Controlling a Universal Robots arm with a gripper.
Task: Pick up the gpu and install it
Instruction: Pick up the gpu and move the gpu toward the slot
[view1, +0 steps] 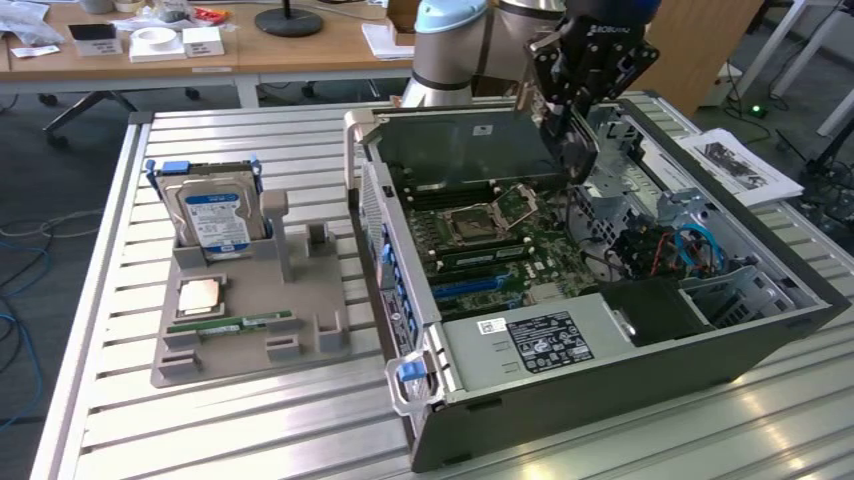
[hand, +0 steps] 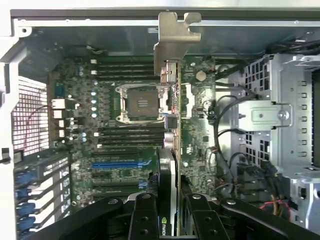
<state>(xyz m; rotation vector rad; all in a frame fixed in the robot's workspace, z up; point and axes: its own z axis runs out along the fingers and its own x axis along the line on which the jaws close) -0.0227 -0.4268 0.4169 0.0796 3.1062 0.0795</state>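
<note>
My gripper (view1: 570, 105) hangs over the open computer case (view1: 627, 385) and is shut on the gpu (view1: 578, 150), which hangs below it as a thin dark card above the motherboard (view1: 507, 250). In the wrist view the gpu (hand: 172, 150) runs edge-on away from my gripper (hand: 172, 222), between the two black fingers (hand: 145, 220). Its silvery metal bracket (hand: 175, 40) is at the far end, near the case wall. Beneath the card lie the CPU socket (hand: 140, 102) and the blue expansion slot (hand: 117, 164); the card does not touch them.
A grey parts holder (view1: 240, 340) on the slatted table at the exterior view's left carries a hard drive (view1: 214, 220), a CPU chip (view1: 198, 297) and a green memory stick (view1: 247, 323). Drive cages and cables (view1: 667, 250) fill the case's right side. Papers (view1: 741, 165) lie beyond it.
</note>
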